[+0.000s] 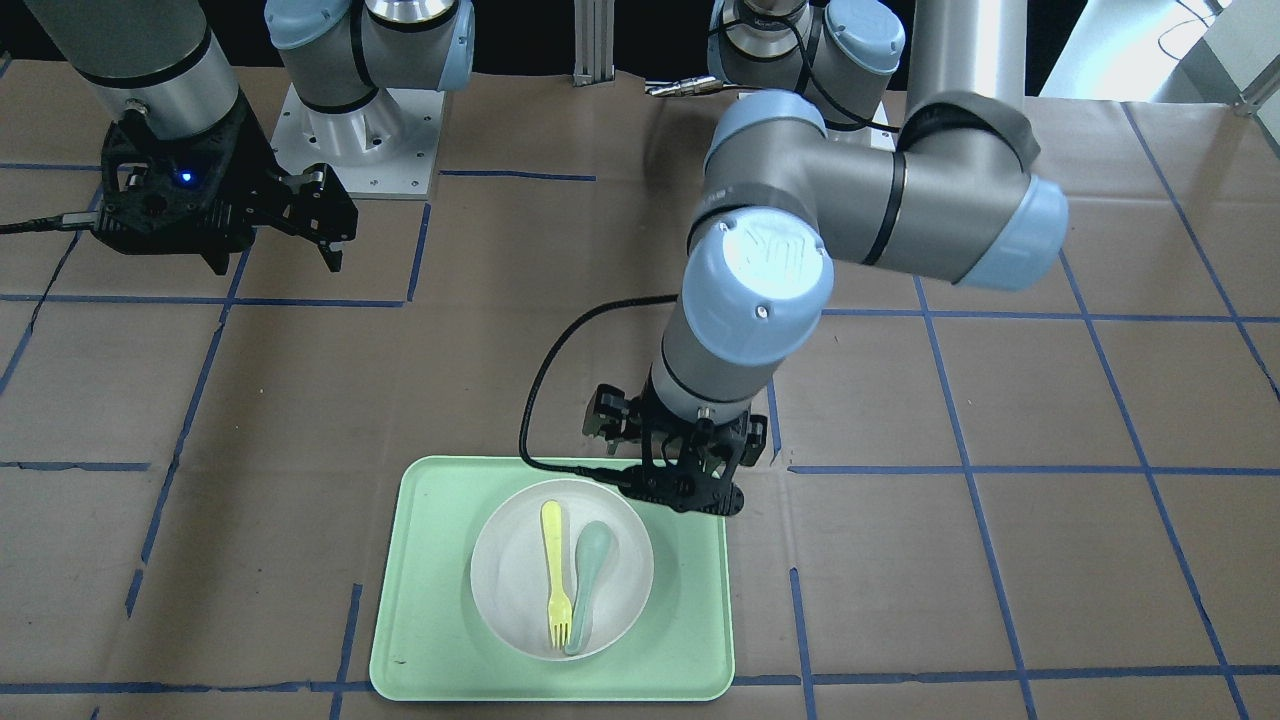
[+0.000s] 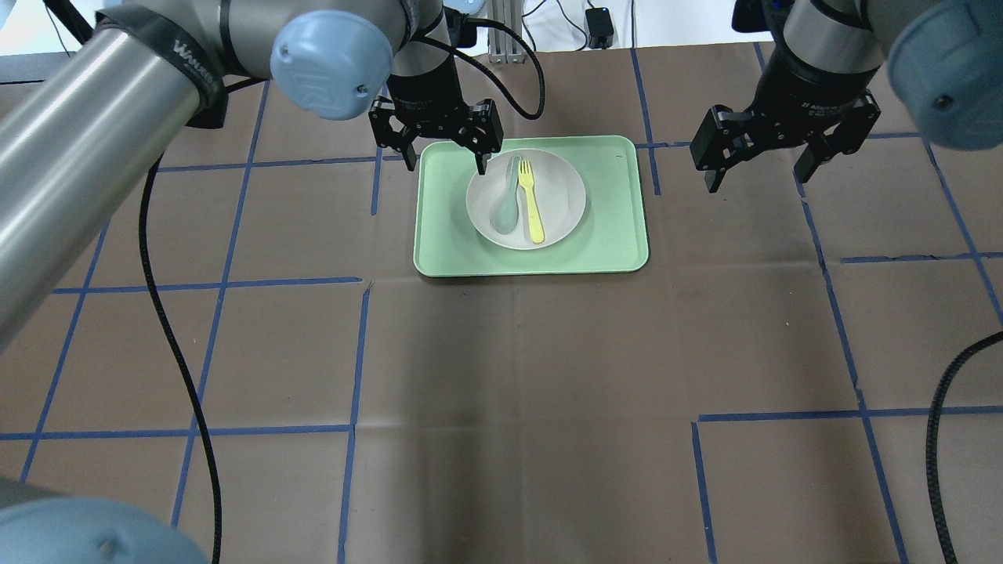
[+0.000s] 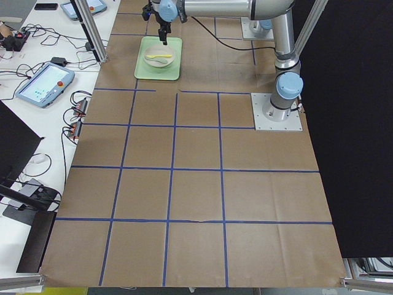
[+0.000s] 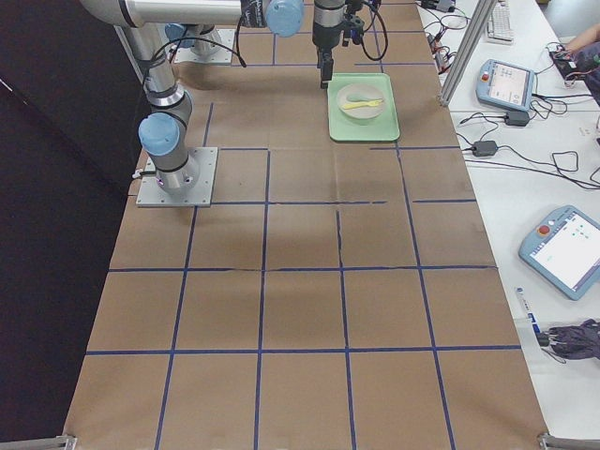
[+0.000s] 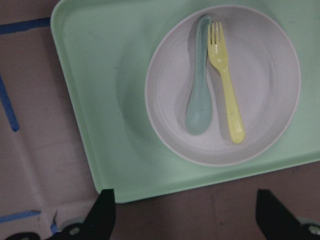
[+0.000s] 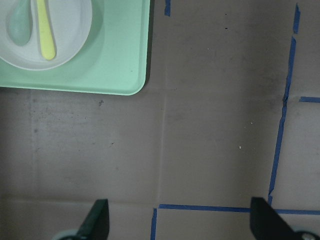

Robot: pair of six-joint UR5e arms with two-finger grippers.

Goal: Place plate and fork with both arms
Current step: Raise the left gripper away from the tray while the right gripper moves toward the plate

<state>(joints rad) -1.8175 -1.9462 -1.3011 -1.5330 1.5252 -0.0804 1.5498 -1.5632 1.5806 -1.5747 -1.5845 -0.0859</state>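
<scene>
The off-white plate (image 2: 560, 196) lies in the mint-green tray (image 2: 611, 235). The pale-yellow fork (image 2: 533, 204) lies on the plate beside a grey-green spoon (image 2: 505, 205). My left gripper (image 2: 445, 160) is open and empty above the tray's left far corner; one finger hangs over the plate's rim and the other is outside the tray. Its wrist view shows the plate (image 5: 270, 75) and fork (image 5: 226, 85) ahead of the open gripper (image 5: 185, 215). My right gripper (image 2: 758, 174) is open and empty over bare table, to the right of the tray. In the front view the plate (image 1: 510, 570) holds the fork (image 1: 555, 575).
The table is brown paper with blue tape lines. The left arm's black cable (image 2: 168, 313) trails over the table's left side. The right wrist view shows the tray's corner (image 6: 115, 70) and bare paper below it.
</scene>
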